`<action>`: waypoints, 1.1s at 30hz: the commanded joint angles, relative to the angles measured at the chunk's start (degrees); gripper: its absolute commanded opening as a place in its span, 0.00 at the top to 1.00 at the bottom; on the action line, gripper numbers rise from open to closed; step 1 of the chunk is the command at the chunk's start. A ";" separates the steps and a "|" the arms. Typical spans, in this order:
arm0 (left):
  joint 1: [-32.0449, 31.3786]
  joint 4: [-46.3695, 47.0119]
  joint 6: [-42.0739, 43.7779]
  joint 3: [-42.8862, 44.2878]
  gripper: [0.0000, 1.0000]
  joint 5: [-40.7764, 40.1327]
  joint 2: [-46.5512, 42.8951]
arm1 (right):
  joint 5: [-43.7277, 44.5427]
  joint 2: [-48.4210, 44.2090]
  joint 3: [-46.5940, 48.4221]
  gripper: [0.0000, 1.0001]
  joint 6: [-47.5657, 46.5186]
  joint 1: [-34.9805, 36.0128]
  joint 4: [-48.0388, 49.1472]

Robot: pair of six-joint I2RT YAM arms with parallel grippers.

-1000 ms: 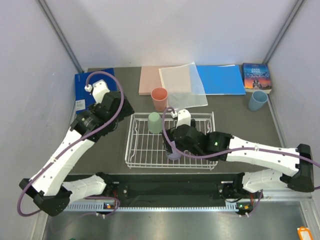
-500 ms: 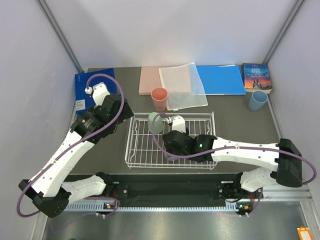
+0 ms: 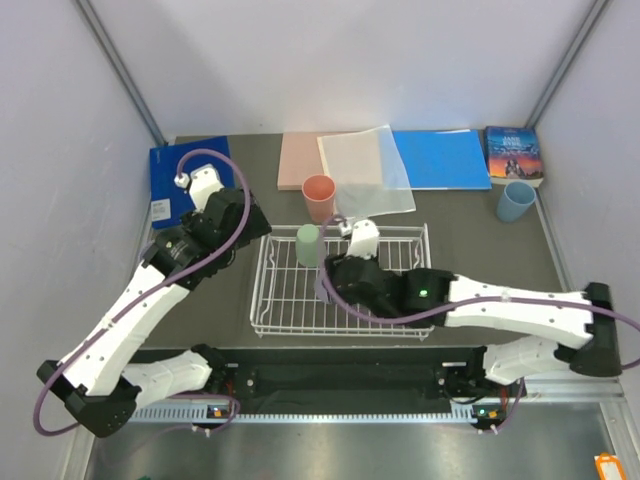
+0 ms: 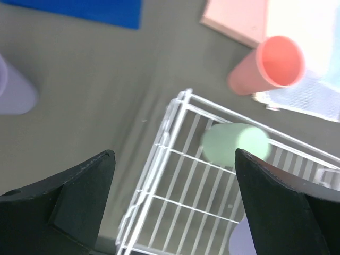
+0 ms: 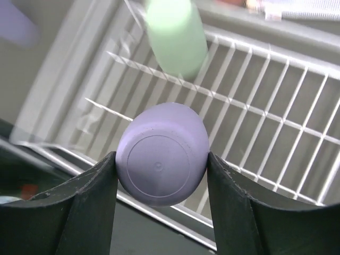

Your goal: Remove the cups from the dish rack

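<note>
The white wire dish rack (image 3: pixel 400 300) sits mid-table. My right gripper (image 3: pixel 328 286) is shut on a lavender cup (image 5: pixel 162 162), base toward the camera, over the rack's (image 5: pixel 265 106) front left part. A pale green cup (image 3: pixel 308 245) stands in the rack's far left corner and also shows in both wrist views (image 4: pixel 234 143) (image 5: pixel 175 37). The salmon cup (image 3: pixel 319 197) (image 4: pixel 271 64) stands on the table just behind the rack. The light blue cup (image 3: pixel 516 202) stands at the far right. A second lavender cup (image 4: pixel 16 93) stands on the table left of the rack. My left gripper (image 4: pixel 173 159) is open and empty over the rack's left edge (image 4: pixel 159 159).
A blue folder (image 3: pixel 175 170) lies at the back left. A pink folder (image 3: pixel 298 160), a clear sheet (image 3: pixel 365 170) and another blue folder (image 3: pixel 445 158) lie along the back. A book (image 3: pixel 513 153) lies at the back right, behind the light blue cup.
My right gripper has moved a little left and away from me with the lavender cup in it. The left arm has barely moved.
</note>
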 commanded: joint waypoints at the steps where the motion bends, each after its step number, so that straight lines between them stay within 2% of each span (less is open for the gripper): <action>1: -0.29 14.37 2.96 -3.54 0.01 7.11 -5.58 | 0.78 -13.57 2.52 1.00 -2.62 -5.72 13.57; 2: -0.21 20.49 4.18 -5.29 0.01 9.57 -6.56 | -2.11 -17.68 -0.27 1.00 -2.19 -8.63 16.58; 3: -0.21 23.69 4.46 -5.83 0.01 14.47 -7.26 | -8.84 -19.89 -2.04 1.00 -1.66 -11.79 19.39; 4: -0.12 26.33 4.37 -6.09 0.01 16.78 -8.49 | -12.82 -21.92 -3.97 1.00 -0.44 -18.96 22.03; 5: -0.12 28.96 3.33 -7.14 0.01 19.32 -9.02 | -16.52 -25.42 -7.38 1.00 0.62 -22.43 27.02; 6: 0.14 35.78 2.53 -7.93 0.01 26.14 -9.55 | -23.17 -26.76 -8.81 1.00 1.41 -25.94 28.72; 7: 0.41 38.80 0.26 -8.72 0.01 29.42 -9.90 | -26.54 -27.90 -10.04 1.00 3.07 -32.24 30.65; 9: 1.28 48.18 -3.26 -11.45 0.01 36.63 -9.73 | -33.83 -30.28 -12.95 1.00 5.01 -37.20 34.70; 10: 1.64 52.42 -5.36 -12.68 0.01 43.80 -9.38 | -35.78 -30.72 -13.56 1.00 6.41 -40.71 35.67; 12: 2.86 60.94 -13.53 -18.29 0.01 49.56 -9.03 | -40.43 -31.17 -14.97 1.00 7.74 -43.19 38.12; 13: 3.22 71.34 -19.56 -20.57 0.01 54.46 -8.42 | -41.85 -31.08 -15.24 1.00 8.88 -44.51 39.01; 16: 3.22 84.05 -26.72 -28.84 0.02 57.31 -6.66 | -46.34 -29.85 -16.82 1.00 10.81 -44.61 43.40; 20: 3.31 89.54 -28.59 -30.01 0.04 60.91 -4.37 | -48.90 -28.44 -18.57 1.00 12.66 -44.52 47.01; 23: 3.22 89.55 -28.32 -28.51 0.06 63.72 -2.18 | -50.91 -27.39 -18.93 1.00 13.46 -44.61 49.21; 33: 3.13 90.16 -28.59 -29.39 0.09 62.42 -1.91 | -54.08 -24.49 -19.54 1.00 14.77 -44.52 51.76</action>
